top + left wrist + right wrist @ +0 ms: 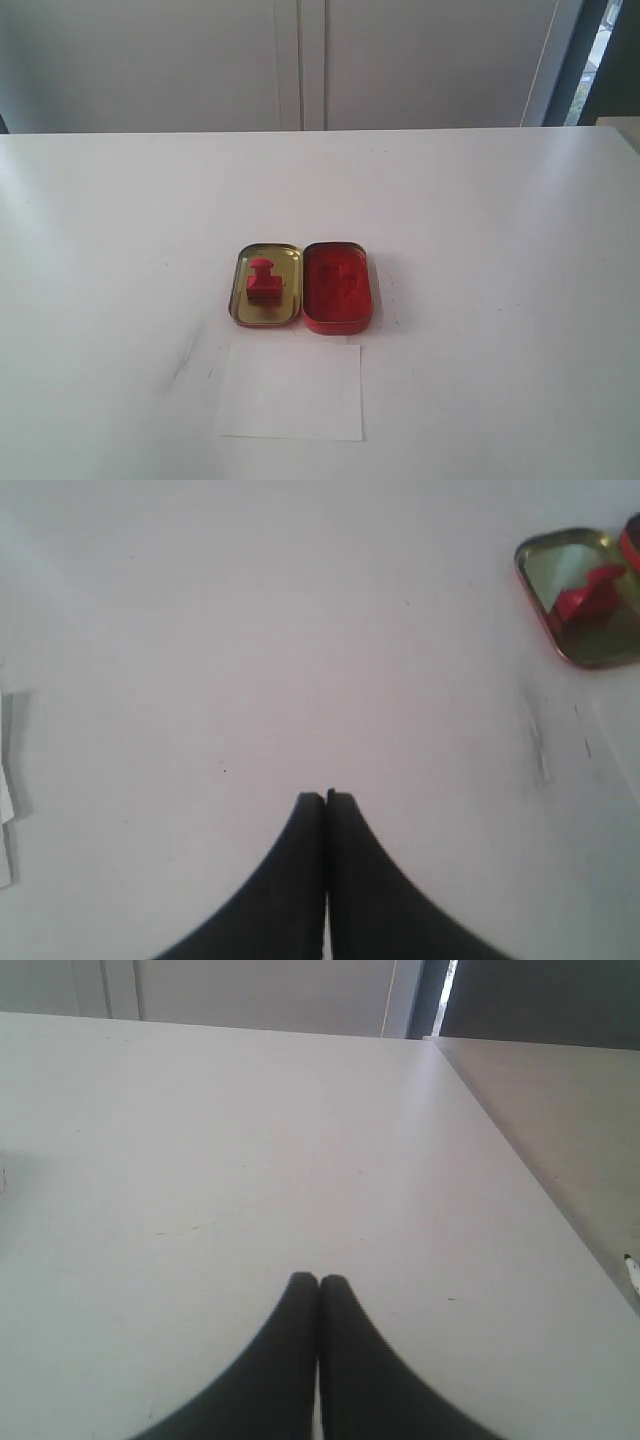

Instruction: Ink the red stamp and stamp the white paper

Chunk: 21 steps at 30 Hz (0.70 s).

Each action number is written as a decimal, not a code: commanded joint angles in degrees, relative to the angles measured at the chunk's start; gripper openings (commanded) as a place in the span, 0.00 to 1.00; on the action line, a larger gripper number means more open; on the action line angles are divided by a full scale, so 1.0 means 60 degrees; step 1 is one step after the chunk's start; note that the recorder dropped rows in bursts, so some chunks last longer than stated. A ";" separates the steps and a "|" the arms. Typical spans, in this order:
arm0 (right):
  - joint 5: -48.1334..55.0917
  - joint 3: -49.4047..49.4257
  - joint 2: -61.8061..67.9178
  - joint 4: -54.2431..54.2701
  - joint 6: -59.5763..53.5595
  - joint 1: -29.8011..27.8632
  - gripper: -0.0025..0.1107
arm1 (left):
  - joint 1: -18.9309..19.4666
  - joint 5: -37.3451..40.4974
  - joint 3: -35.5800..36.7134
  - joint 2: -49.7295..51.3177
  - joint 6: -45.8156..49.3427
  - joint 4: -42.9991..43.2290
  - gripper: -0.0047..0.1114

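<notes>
at bench [480, 220] centre: red stamp [264, 281] upright in gold tin lid [281, 256], knob up. red ink-pad tin [337, 325] right beside lid. white paper [290, 392] near, in front of both, no imprint discernible. left end effector [326, 800] and right end effector [318, 1282] both pressed closed, empty, well apart from stamp. likely step: reach for stamp. spread fingers first, descend over knob, grip squarely, lift straight clear of lid wall. stamp: small, red plastic, round knob on block base.

The red stamp [264, 280] stands upright inside the gold-coloured tin lid [270, 316], which touches the open red ink-pad tin [340, 322]; the white paper [290, 392] lies just beside both.
</notes>
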 commanded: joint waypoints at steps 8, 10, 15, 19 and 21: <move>-0.0134 0.0053 -0.0060 -0.0078 0.0002 -0.0030 0.02 | 0.0023 0.1806 -0.2002 0.3841 0.0786 -0.0155 0.04; -0.0134 0.0053 -0.0060 -0.0078 0.0002 -0.0030 0.02 | 0.0023 0.1933 -0.2326 0.4284 0.0834 -0.0260 0.04; -0.0134 0.0053 -0.0060 -0.0078 0.0002 -0.0030 0.02 | 0.0023 0.2297 -0.3038 0.5318 0.1626 -0.1154 0.04; -0.0134 0.0053 -0.0060 -0.0078 0.0002 -0.0030 0.02 | -0.0264 0.2314 -0.3520 0.6115 0.1935 -0.1353 0.04; -0.0134 0.0053 -0.0060 -0.0078 0.0002 -0.0030 0.02 | -0.0537 0.2314 -0.3806 0.6472 0.2051 -0.1353 0.04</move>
